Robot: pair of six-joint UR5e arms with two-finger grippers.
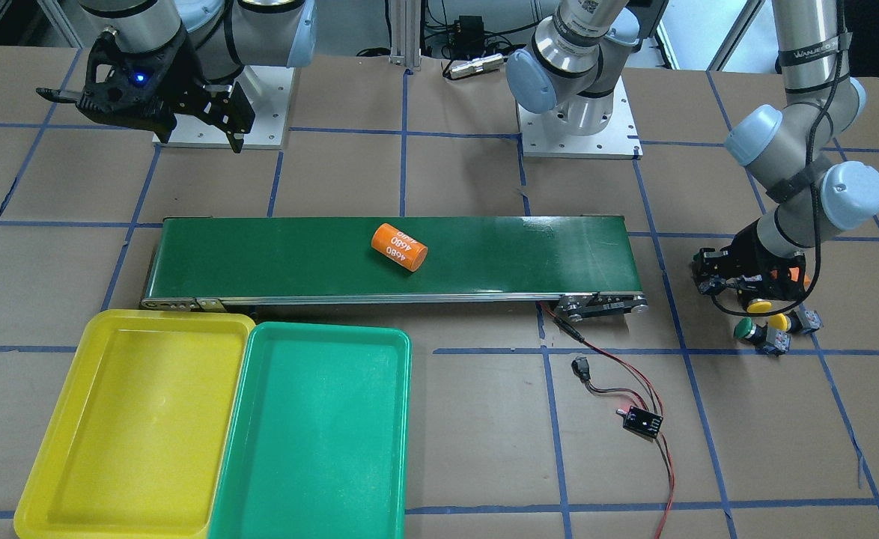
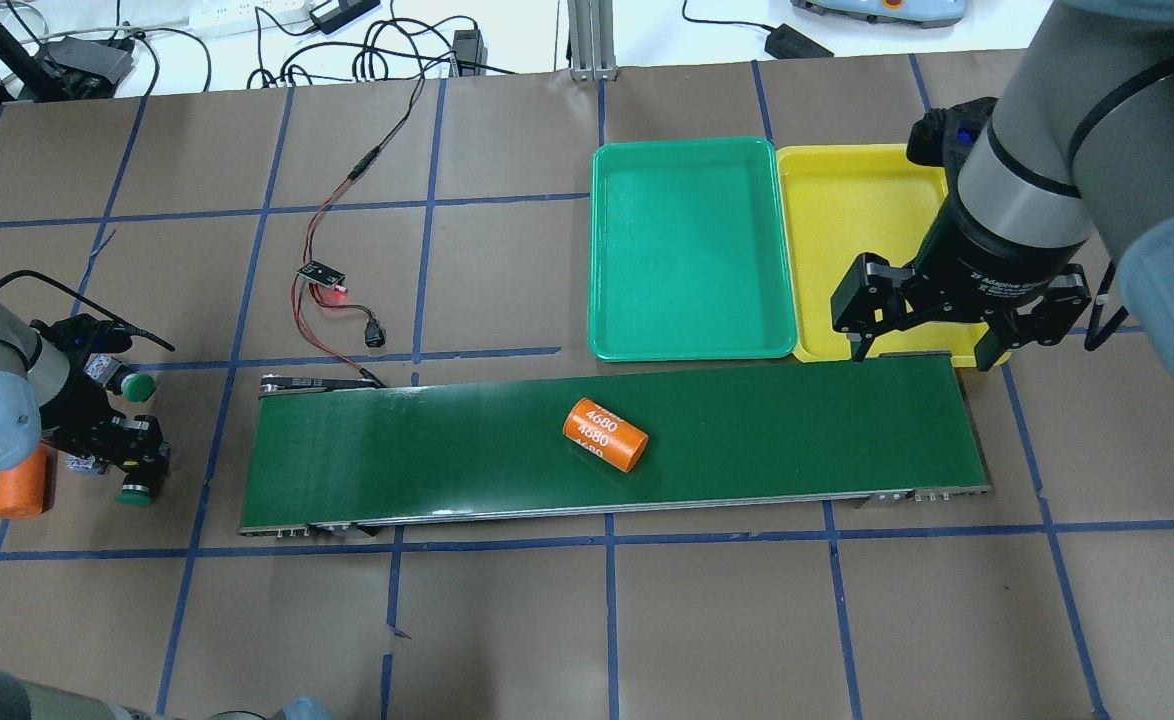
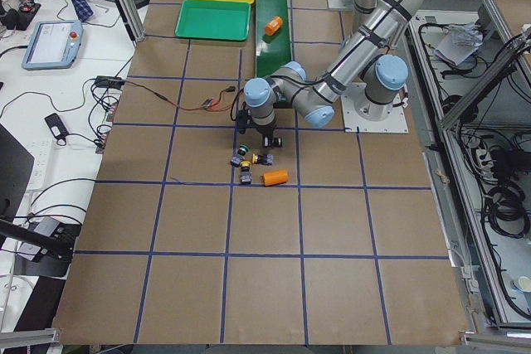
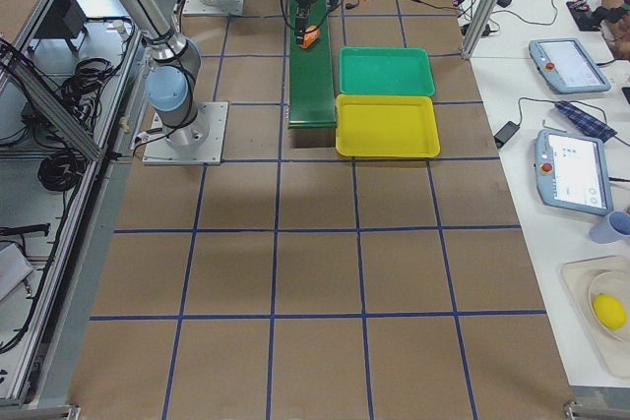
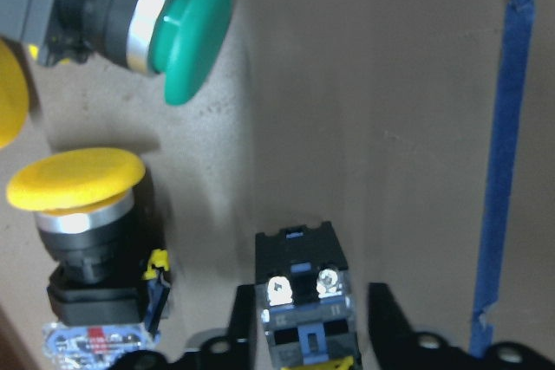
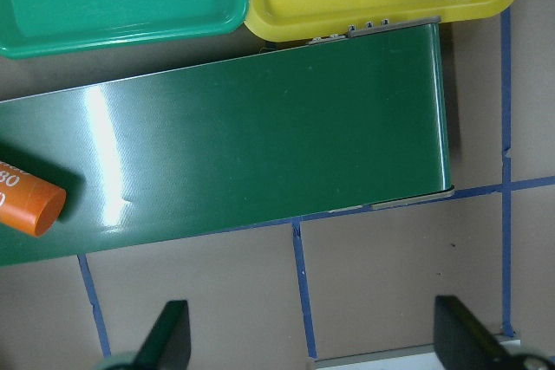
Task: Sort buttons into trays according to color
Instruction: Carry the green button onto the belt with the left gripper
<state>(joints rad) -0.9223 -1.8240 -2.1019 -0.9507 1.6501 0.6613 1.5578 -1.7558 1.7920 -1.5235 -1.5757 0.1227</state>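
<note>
My left gripper (image 5: 308, 327) is low over the table beyond the conveyor's left end, also seen in the overhead view (image 2: 115, 448). It is partly open and closing, its fingers either side of a button's grey-blue contact block (image 5: 301, 288), with a small gap on one side; that button's cap is hidden in this view. Close by lie a green button (image 5: 186, 36) and a yellow button (image 5: 76, 181); another yellow cap (image 5: 9, 101) shows at the edge. My right gripper (image 2: 932, 345) is open and empty above the conveyor's right end. The yellow tray (image 2: 847, 220) and the green tray (image 2: 692, 245) hold nothing.
An orange cylinder (image 2: 604, 434) lies on the dark-green conveyor belt (image 2: 797, 440). A second orange cylinder (image 2: 22, 490) lies beside my left arm. Red and black wires with a small controller board (image 2: 322, 275) run from the conveyor's left end.
</note>
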